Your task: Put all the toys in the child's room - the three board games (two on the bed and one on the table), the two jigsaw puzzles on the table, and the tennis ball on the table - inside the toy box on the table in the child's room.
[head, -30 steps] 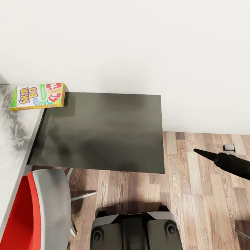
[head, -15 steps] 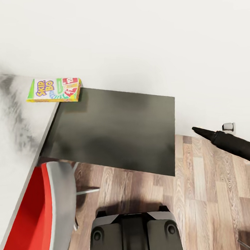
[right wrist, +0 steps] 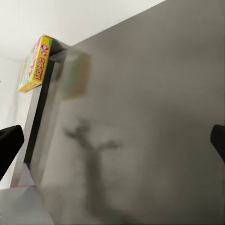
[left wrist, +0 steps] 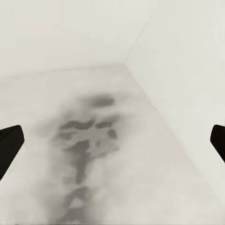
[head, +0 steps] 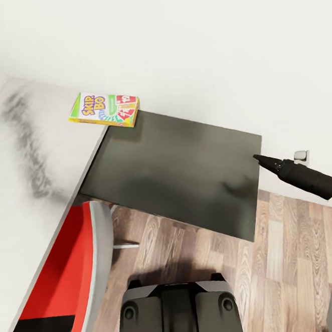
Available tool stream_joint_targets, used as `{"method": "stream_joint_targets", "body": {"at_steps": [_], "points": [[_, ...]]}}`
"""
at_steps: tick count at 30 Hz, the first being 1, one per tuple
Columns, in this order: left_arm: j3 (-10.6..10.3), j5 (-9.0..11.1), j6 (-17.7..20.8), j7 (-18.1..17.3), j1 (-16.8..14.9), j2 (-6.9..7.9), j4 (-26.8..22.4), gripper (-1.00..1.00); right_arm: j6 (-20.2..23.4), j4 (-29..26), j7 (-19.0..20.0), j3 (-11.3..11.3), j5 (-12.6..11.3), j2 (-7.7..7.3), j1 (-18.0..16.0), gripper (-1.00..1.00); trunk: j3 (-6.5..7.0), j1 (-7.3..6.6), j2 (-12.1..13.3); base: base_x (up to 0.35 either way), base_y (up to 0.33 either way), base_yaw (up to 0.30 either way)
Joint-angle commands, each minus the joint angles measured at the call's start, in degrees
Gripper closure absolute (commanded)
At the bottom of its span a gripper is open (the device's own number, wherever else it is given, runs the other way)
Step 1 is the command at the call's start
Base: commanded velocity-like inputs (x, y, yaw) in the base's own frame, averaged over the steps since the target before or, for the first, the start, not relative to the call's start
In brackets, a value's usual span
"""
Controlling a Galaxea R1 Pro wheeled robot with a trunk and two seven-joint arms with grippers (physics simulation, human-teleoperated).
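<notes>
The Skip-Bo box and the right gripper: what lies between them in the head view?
Between the Skip-Bo box and the right gripper, the head view shows the dark grey side panel, with nothing on it.

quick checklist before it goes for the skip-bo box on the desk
1. Skip-Bo box located: ok, flat at the table corner by the wall.
2. Right gripper free: ok, fingers apart, nothing between.
3. Left gripper free: ok, open over bare table top.
4. Right gripper near box: not ok, off past the dark side panel.
5. Red chair out of the way: ok, not between the right gripper and the box.
6. Toy box position: cannot tell.
</notes>
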Motion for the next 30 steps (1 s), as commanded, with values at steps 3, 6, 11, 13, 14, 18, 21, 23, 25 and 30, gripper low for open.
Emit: {"method": "stream_joint_targets", "body": {"at_steps": [3,6,11,13,14,18,21,23,25,30], "points": [[0.0,0.6,0.4,0.7,0.0,-0.34,-0.1,-1.00,0.2,0.7,0.2,-0.1,0.2,0.04,-0.6,-1.00,-0.07,0.03,-0.1,0.000,0.000,0.287],[0.0,0.6,1.0,1.1,0.0,-1.02,0.0,-1.00,0.2,2.2,0.0,-0.1,0.2,0.11,-1.6,-1.00,-0.07,0.03,-0.1,0.000,0.000,0.288],[-0.1,0.6,3.7,1.6,0.0,-3.06,-0.1,-1.00,0.2,4.9,-0.2,-0.2,0.2,0.33,-2.9,-1.00,-0.07,0.03,-0.1,0.000,0.000,0.274],[-0.1,0.6,4.5,1.6,-0.1,-3.68,-0.1,-1.00,0.2,5.3,-0.3,-0.2,0.2,0.43,-3.1,-1.00,-0.07,0.03,-0.1,0.000,0.000,0.212],[-0.1,0.6,4.5,1.6,-0.1,-3.68,-0.1,-1.00,0.2,5.3,-0.3,-0.2,0.2,0.43,-3.1,-1.00,-0.07,0.03,-0.1,0.000,0.000,0.188],[-0.1,0.6,6.7,1.8,-0.3,-5.33,-0.1,-1.00,0.2,6.7,-0.3,-0.2,0.2,0.83,-3.6,-1.00,-0.07,0.03,-0.1,0.000,0.000,0.130],[-0.1,0.6,7.1,1.9,-0.3,-5.85,-0.1,-1.00,0.2,7.2,-0.3,-0.1,0.2,0.96,-3.8,-1.00,-0.07,0.03,-0.1,0.000,0.000,0.084],[-0.1,0.6,7.8,2.1,-0.4,-6.86,-0.1,-1.00,0.2,8.1,-0.4,-0.1,0.2,1.13,-4.5,-1.00,-0.07,0.03,-0.1,0.000,0.000,0.056],[-0.1,0.5,8.0,2.1,-0.4,-7.29,-0.1,-1.00,0.2,8.5,-0.4,-0.2,0.2,1.22,-5.0,-1.00,-0.07,0.03,-0.1,0.000,0.000,0.044],[-0.1,0.5,8.5,2.2,-0.9,-8.43,0.0,-1.00,0.2,10.7,-0.4,-0.2,0.2,1.33,-6.6,-1.00,-0.07,0.03,-0.1,0.000,0.000,0.027]]}}
